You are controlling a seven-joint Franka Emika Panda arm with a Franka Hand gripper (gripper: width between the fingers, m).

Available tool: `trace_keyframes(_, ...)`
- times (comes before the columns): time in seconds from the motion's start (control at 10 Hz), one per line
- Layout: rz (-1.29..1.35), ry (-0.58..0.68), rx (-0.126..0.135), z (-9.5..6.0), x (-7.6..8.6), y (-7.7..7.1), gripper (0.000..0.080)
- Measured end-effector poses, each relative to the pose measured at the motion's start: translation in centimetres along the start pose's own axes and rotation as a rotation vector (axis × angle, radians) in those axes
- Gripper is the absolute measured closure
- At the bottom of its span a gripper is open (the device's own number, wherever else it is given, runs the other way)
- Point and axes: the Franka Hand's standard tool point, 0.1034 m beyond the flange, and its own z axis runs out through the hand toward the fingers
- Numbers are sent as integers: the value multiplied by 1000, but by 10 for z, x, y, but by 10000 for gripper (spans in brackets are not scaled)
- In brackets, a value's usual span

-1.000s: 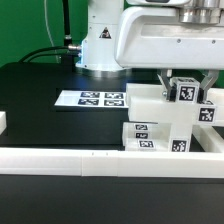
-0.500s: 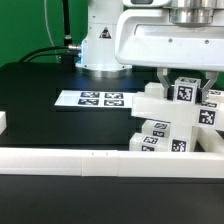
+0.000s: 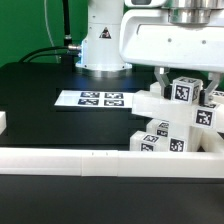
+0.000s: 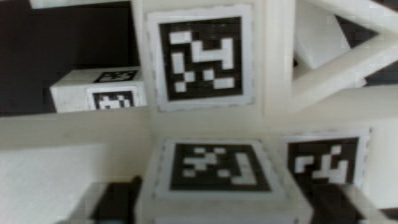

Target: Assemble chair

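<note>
Its jaws in view, the arm overhangs the chair.

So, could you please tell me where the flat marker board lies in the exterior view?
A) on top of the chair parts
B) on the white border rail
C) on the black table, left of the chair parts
C: the marker board lies flat on the black table, on the exterior view's left of the chair parts.

Exterior view: low, level with worktop, facing chair. Wrist view: right against chair's tagged parts; both share them.
</note>
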Motion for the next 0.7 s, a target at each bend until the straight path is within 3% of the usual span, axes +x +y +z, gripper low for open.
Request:
trace_keyframes(0.1,-16,1,2,-1,-1,-1,310)
trace_keyframes(0.2,-63,5,5,-5,-2,-4,188)
trace_keyframes(0.3,-133,14,15,-13,-6,-8,156)
trace_keyframes(0.5,-220,24,30,-28,-14,-2,151)
trace_keyframes(0.7,-219,22,27,-24,-14,-2,150)
